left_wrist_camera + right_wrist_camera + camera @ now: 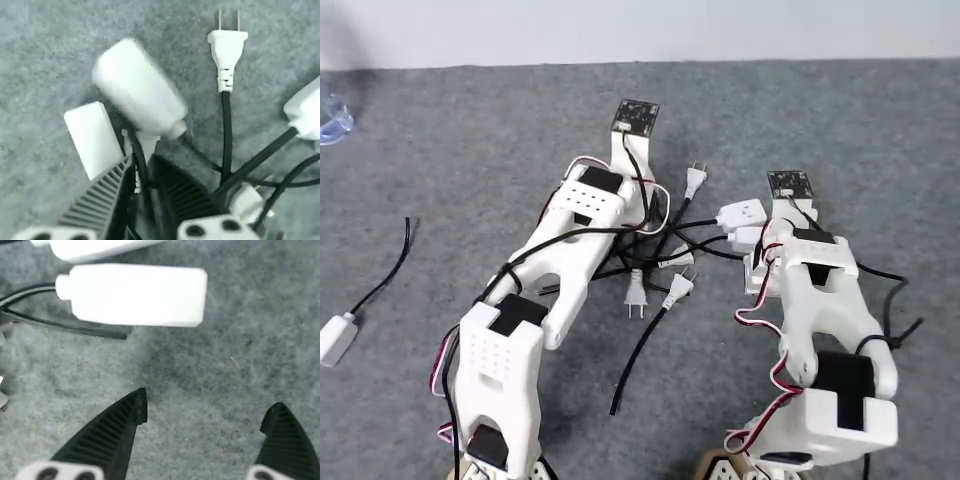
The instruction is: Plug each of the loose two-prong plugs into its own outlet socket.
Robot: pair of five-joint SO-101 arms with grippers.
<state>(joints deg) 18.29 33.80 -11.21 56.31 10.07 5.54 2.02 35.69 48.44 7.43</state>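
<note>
Nothing is seen plugged in yet: at least 3 loose plugs [678, 288] are left on the desk [820, 120]. The left gripper [145, 170] jaws are narrowed, seemingly on a cord [142, 150]. The right gripper [205, 415] jaws are spread wide beside a socket [135, 295].
</note>
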